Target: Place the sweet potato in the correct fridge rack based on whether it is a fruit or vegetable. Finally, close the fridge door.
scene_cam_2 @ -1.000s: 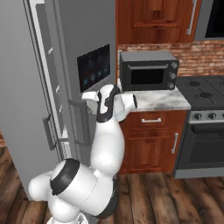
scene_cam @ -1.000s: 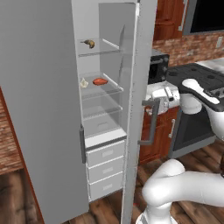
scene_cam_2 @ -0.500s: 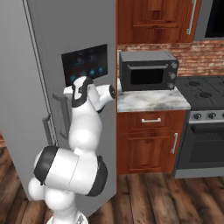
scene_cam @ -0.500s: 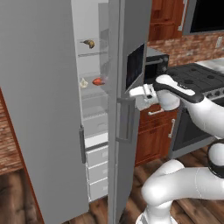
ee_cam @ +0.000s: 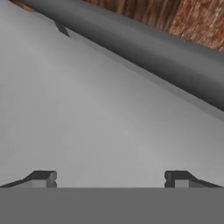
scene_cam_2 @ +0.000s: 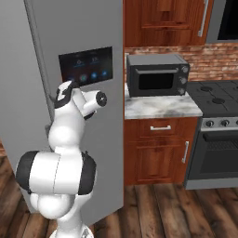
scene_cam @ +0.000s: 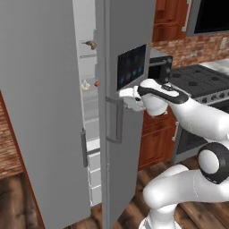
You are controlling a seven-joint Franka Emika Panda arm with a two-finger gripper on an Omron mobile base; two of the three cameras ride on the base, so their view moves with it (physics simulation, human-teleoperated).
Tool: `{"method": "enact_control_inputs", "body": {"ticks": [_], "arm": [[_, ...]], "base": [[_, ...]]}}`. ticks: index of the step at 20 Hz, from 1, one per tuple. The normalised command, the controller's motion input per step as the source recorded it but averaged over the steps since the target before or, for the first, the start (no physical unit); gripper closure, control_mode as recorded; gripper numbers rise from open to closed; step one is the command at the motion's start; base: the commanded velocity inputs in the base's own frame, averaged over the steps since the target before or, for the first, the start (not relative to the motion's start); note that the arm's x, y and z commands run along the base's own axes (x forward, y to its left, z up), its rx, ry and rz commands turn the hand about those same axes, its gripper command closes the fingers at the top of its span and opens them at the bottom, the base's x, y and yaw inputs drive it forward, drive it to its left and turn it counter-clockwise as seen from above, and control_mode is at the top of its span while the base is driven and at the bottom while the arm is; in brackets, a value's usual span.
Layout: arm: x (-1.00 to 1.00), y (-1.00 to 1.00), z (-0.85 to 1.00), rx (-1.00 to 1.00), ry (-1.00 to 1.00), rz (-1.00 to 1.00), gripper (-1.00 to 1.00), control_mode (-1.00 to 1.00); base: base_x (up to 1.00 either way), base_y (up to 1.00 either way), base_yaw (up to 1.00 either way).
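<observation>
The sweet potato (scene_cam: 96, 83) shows as a small red spot on the fridge rack (scene_cam: 89, 91), in the narrow gap left by the fridge door (scene_cam: 129, 147). That door, with its black display (scene_cam: 132, 67) and bar handle (scene_cam: 119, 120), stands only slightly ajar. My gripper (scene_cam: 124, 95) presses on the door's outer face just below the display, beside the handle. In the hand view its fingertips (ee_cam: 41, 178) stand wide apart, open and empty, against the grey fridge door (ee_cam: 87, 109). The handle (ee_cam: 153, 48) crosses above them. In the right base view my arm (scene_cam_2: 69, 121) covers the hand in front of the fridge door (scene_cam_2: 102, 158).
A white bulb (scene_cam: 85, 85) lies beside the sweet potato, and a yellowish-brown item (scene_cam: 91, 44) sits on the shelf above. The plain grey door (scene_cam: 44, 112) stands closed at the left. A microwave (scene_cam_2: 157, 74), wooden cabinets (scene_cam_2: 158, 148) and a stove (scene_cam_2: 218, 135) lie to the right.
The fridge door has swung from about half open to nearly shut, hiding most of the shelves. My hand has moved left with it, staying on its outer face.
</observation>
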Motion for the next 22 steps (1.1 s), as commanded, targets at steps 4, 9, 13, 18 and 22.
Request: {"method": "enact_control_inputs", "body": {"ticks": [4,9,13,18,22], "arm": [[0.33,0.26,-0.28,-0.02,-0.08,-0.3,-1.0,-1.0],[0.47,0.05,-0.18,0.0,-0.05,-0.29,-1.0,-1.0],[0.54,0.01,-0.14,0.0,-0.04,-0.29,-1.0,-1.0],[0.51,0.0,-0.15,0.0,-0.04,-0.27,-1.0,-1.0],[0.5,0.0,-0.19,0.0,-0.04,-0.25,-1.0,-1.0]], "base": [[0.0,0.0,0.0],[0.0,0.0,0.0],[0.0,0.0,0.0],[0.0,0.0,0.0],[0.0,0.0,0.0]]}}
